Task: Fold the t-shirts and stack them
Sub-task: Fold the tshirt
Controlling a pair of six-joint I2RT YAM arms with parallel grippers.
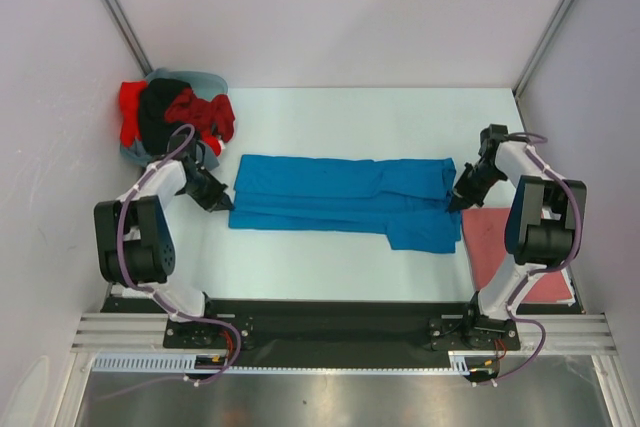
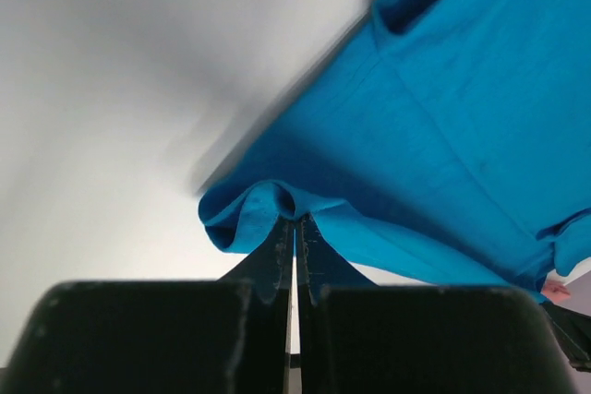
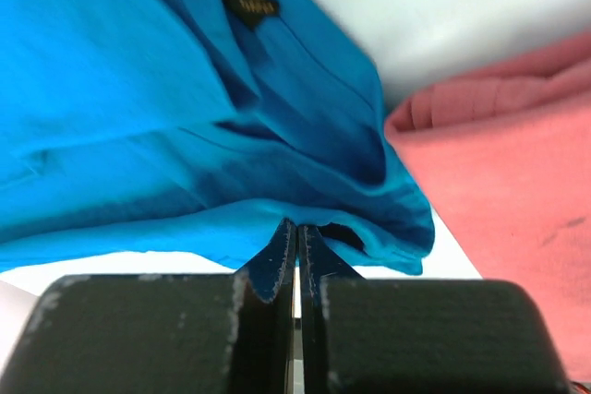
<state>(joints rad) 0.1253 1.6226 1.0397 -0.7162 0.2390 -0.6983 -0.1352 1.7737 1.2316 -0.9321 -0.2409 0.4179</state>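
Top external view: the bright blue t-shirt (image 1: 340, 202) lies folded into a long band across the middle of the table (image 1: 400, 117), stretched between the two arms. The left gripper (image 1: 224, 203) is clamped on its left end and the right gripper (image 1: 456, 201) on its right end. Both wrist views show the fingers pressed together with blue cloth caught at their tips. A pinkish-red t-shirt (image 1: 492, 242) lies flat just beside the right end, and a grey-blue basket of red and black shirts (image 1: 175, 117) sits at the far left corner. A small dark label (image 3: 249, 5) on the blue shirt bears gold writing — too blurred to read.
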